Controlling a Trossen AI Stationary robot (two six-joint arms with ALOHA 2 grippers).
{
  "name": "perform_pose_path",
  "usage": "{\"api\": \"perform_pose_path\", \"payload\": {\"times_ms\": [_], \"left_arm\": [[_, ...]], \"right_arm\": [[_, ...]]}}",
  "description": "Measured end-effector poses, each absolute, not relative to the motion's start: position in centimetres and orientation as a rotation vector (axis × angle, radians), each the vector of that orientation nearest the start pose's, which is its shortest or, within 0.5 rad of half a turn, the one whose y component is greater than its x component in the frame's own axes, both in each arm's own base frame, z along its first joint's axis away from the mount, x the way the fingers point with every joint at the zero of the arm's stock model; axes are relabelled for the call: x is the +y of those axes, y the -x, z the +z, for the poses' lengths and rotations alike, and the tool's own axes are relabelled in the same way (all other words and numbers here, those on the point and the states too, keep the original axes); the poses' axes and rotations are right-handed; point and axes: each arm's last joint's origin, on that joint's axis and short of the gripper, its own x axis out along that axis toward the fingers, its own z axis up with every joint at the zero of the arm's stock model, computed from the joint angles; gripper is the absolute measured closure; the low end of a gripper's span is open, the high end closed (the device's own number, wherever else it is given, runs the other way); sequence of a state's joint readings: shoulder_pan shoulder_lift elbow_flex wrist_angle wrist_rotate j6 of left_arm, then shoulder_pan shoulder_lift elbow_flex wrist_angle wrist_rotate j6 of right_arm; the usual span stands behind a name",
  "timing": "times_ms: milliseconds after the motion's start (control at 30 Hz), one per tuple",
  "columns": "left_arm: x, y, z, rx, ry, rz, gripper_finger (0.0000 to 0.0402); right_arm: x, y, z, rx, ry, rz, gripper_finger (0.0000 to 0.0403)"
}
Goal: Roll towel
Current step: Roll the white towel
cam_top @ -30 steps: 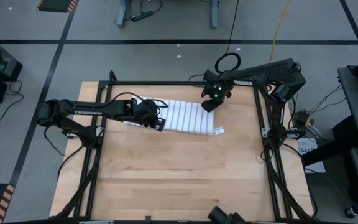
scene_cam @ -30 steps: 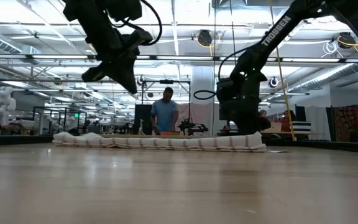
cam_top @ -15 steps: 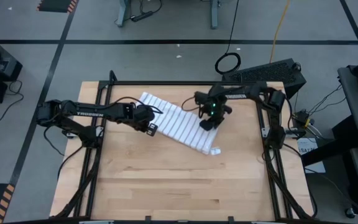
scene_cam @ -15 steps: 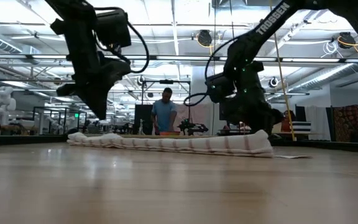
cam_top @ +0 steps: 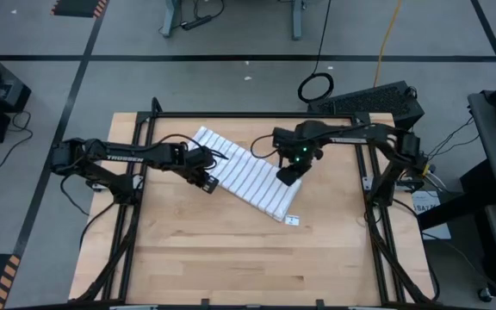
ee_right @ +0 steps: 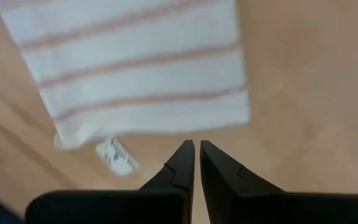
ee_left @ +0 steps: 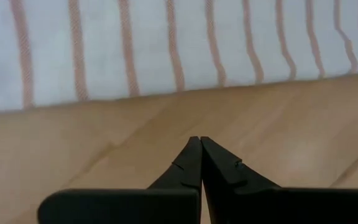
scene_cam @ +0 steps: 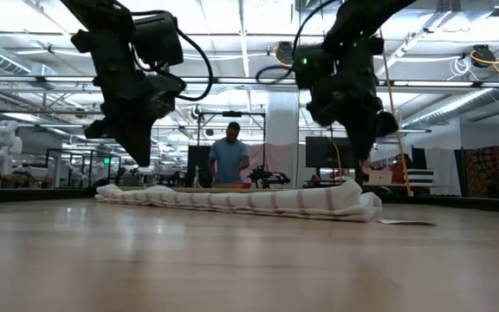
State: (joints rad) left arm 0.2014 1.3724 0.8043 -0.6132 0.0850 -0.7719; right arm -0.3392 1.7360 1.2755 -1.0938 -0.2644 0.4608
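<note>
The white towel [cam_top: 244,172] with narrow dark stripes lies flat on the wooden table, slanting from far left to near right. It also shows in the low view [scene_cam: 241,199]. Its small white tag [cam_top: 293,220] lies at its near right end, and shows in the right wrist view [ee_right: 117,155]. My left gripper [cam_top: 207,181] is shut and hovers over bare wood beside the towel's long left edge [ee_left: 166,87]. My right gripper [cam_top: 289,172] is shut and hovers above the towel's right end [ee_right: 148,74]. In the low view both grippers hang clear above the cloth [scene_cam: 141,160], [scene_cam: 366,156].
A black metal frame [cam_top: 364,164] runs round the tabletop. Bare wood [cam_top: 231,258] fills the near half of the table. A person [scene_cam: 230,156] stands far behind the table in the room.
The towel has turned from lying along the far edge to slanting. Its right end with the tag has swung toward the near edge, while its far left end has stayed. My right gripper has gone toward the near edge, then lifted off the cloth. My left gripper has come down beside the towel.
</note>
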Motion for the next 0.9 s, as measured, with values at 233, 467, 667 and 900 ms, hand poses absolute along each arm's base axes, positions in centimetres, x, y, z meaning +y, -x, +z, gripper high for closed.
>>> {"api": "perform_pose_path", "payload": {"times_ms": [233, 467, 667, 900], "left_arm": [[5.8, -23.5, 18.0, 1.036, 0.858, 0.572, 0.0395], [5.7, -23.1, 17.5, 1.059, 0.891, 0.581, 0.0395], [5.6, -23.1, 17.5, 1.042, 1.001, 0.622, 0.0395], [5.4, -23.2, 17.6, 1.032, 1.158, 0.645, 0.0395]], "right_arm": [[-10.8, -30.6, 21.3, 1.333, -0.802, -0.456, 0.0385], [-10.4, -31.9, 18.7, 1.395, -0.766, -0.423, 0.0385], [-9.2, -32.7, 16.3, 1.372, -0.770, -0.378, 0.0385], [-7.3, -31.7, 13.6, 1.381, -0.788, -0.337, 0.0385]]}}
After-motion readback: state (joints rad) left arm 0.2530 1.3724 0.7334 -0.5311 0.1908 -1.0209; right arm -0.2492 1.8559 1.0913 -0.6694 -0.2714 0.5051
